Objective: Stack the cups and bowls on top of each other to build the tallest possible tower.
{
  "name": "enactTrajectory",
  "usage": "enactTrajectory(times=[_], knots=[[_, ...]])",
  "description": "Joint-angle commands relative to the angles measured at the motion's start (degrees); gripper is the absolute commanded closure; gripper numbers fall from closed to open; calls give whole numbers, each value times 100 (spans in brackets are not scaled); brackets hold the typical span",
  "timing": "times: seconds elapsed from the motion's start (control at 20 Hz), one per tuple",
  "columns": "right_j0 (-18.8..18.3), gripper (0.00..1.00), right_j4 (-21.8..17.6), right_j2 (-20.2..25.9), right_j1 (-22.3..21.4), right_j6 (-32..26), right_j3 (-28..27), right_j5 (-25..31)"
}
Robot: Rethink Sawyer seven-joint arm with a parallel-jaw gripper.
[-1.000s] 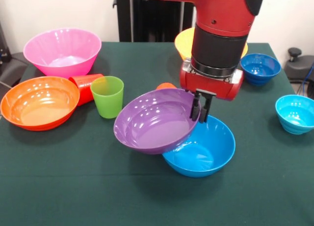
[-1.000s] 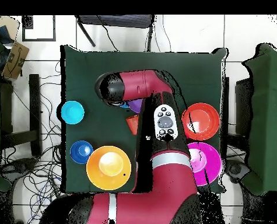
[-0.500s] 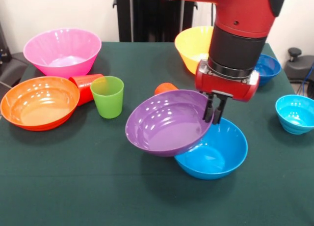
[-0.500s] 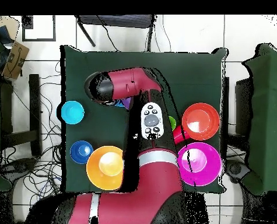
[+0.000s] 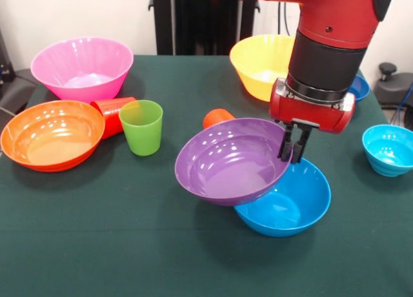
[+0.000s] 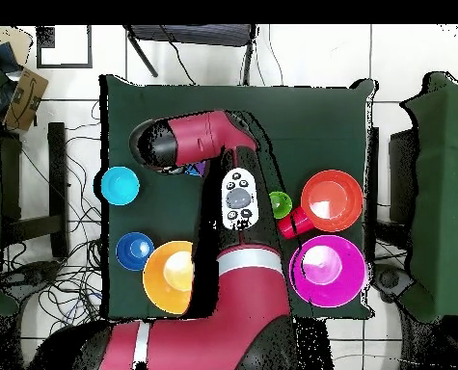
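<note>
My gripper (image 5: 292, 144) is shut on the right rim of the purple bowl (image 5: 229, 161). That bowl hangs tilted, its right side over the large blue bowl (image 5: 290, 206) on the table. An orange cup (image 5: 217, 117) peeks out behind the purple bowl. To the left the green cup (image 5: 142, 126) stands upright, with the red cup (image 5: 113, 112) lying on its side beside it. In the overhead view the arm (image 6: 234, 193) covers the purple and blue bowls, apart from a purple sliver (image 6: 197, 171).
An orange bowl (image 5: 50, 134) and a pink bowl (image 5: 82, 68) sit at the left. At the back is the yellow bowl (image 5: 261, 64). A small dark blue bowl (image 5: 359, 87) shows partly behind the arm. At the right edge sits a small cyan bowl (image 5: 389, 148).
In the front view the arm has carried the purple bowl to the right. The blue bowl beneath it has shifted right too. The orange cup now shows more.
</note>
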Motion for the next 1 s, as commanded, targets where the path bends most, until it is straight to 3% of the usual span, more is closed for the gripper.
enactTrajectory(times=[0.05, 0.35, 0.8, 1.0], knots=[[191, 100, -241, 106, 215, -152, -98, 253], [318, 100, -296, -59, 225, -82, -59, 200], [480, 100, -96, -235, 87, -186, -313, 840], [457, 100, 13, -165, 57, -122, -284, 695]])
